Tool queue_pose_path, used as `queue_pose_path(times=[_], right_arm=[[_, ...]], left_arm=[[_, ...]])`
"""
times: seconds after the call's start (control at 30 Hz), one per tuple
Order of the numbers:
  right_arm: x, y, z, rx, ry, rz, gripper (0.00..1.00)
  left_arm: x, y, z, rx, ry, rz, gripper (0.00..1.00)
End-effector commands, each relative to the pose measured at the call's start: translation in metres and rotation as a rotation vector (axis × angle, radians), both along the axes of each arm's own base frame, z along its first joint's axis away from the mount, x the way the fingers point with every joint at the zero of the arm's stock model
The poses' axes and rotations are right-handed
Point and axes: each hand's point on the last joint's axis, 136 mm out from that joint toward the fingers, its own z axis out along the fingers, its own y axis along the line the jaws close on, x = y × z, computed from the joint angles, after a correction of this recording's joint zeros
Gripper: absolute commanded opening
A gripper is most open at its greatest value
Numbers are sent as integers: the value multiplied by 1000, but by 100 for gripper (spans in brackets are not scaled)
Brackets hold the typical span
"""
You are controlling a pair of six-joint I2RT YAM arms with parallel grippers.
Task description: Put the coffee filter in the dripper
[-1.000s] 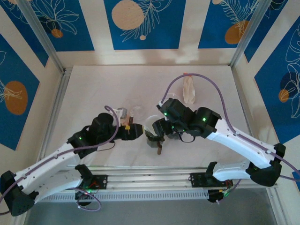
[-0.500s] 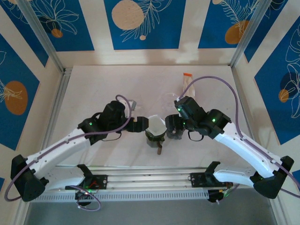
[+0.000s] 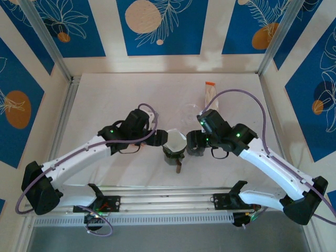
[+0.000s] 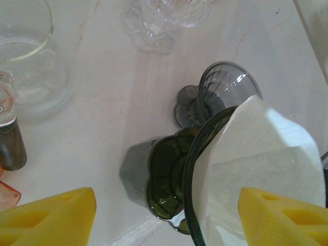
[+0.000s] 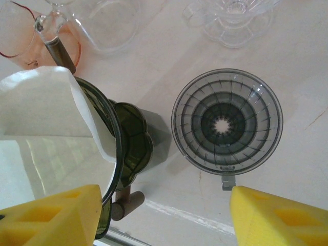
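Coffee filter (image 4: 261,148) in green dripper (image 4: 164,184); paper stands above rim, likely not fully seated. Left gripper (image 3: 159,139) jaws apart beside dripper, gripping nothing; right gripper (image 3: 190,143) same. Remaining: settle paper, retreat

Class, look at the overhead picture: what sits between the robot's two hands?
The dark dripper with the white coffee filter in it, seen in the top view.

Coffee filter (image 5: 46,107) in the dripper (image 5: 132,143) — second dripper (image 5: 227,120) just beside it, glassware (image 5: 233,18) behind.
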Motion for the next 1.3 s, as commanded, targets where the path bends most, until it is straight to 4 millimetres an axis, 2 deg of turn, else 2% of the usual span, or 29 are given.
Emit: queue_pose_path(times=[0.0,0.33,0.5,0.63,0.8,0.93,1.1,1.27], right_arm=[[-3,5,-6,31,24,8,66],[-3,12,-22,31,60,22,61],[-2,13,-13,46,31,27,62],[-1,13,-5,56,10,30,63],[0,18,-2,75,6,47,62],[1,23,1,84,2,64,58],[4,28,3,71,-1,82,50],[8,33,4,47,-11,100,42]], left_arm=[[-4,8,-12,23,16,0,72],[-9,9,-25,11,43,2,72],[-9,5,4,-74,-3,2,80],[-9,3,22,-111,-24,-3,79],[-8,9,14,-77,-11,16,63],[-7,14,5,-62,4,30,54],[-11,11,0,-74,21,8,46],[-14,7,-8,-82,48,-5,44]])
